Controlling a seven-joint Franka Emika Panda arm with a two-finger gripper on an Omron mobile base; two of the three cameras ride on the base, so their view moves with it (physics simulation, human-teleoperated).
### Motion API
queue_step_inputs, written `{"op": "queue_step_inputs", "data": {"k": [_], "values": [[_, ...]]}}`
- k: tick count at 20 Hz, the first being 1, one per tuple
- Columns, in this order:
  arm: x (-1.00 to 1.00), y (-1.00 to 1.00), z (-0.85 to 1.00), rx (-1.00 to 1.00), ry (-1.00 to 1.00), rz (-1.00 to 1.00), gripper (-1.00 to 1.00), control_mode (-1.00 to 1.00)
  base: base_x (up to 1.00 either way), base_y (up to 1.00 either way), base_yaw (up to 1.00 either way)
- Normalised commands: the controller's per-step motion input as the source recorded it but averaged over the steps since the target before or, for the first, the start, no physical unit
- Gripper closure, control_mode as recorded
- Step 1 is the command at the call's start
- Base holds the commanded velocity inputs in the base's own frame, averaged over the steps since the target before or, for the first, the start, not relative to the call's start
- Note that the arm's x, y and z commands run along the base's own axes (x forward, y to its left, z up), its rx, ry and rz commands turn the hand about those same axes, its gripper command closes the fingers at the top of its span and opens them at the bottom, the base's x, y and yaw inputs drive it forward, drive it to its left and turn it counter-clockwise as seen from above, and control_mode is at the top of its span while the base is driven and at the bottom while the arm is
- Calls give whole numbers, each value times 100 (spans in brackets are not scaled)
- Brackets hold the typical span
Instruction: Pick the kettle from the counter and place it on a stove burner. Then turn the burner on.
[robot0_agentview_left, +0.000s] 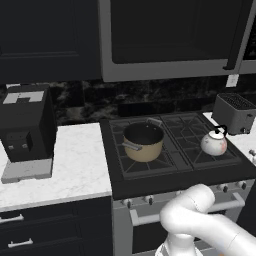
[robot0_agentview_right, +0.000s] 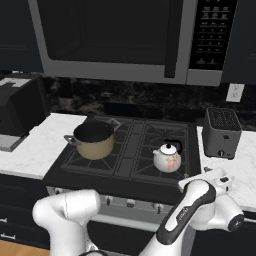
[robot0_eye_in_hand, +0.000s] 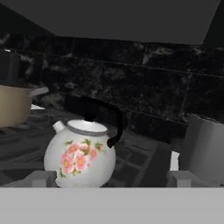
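- The kettle (robot0_agentview_left: 214, 144) already sits upright on the front right stove burner (robot0_agentview_right: 150, 167), off the worktop (robot0_agentview_left: 75, 160), spout toward the tan pot (robot0_agentview_left: 143, 141) on the neighbouring grate.
- The end effector (robot0_eye_in_hand: 109, 178) is released, jaws spread wide, nothing between them; it hangs low, just in front of the kettle.
- As I read it, the step now is the knob. The row of knobs (robot0_agentview_left: 150, 200) runs along the stove's front edge.
- I'd pick the knob matching the kettle's burner, likely toward the right, square up on it before closing, and turn steadily without nudging the kettle.
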Motion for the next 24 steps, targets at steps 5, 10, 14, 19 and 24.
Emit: {"op": "queue_step_inputs", "data": {"k": [5,10,14,19,24], "values": [[-58,22,-66,9,7,-29,-100,-100,0,0,0],[-58,0,-40,13,1,-18,-100,-100,0,0,0],[-49,-4,-38,15,0,-3,-100,-100,0,0,0],[-41,-9,-50,9,0,3,-100,-100,0,0,0],[-10,0,-60,1,-2,7,-100,-100,0,0,0]]}}
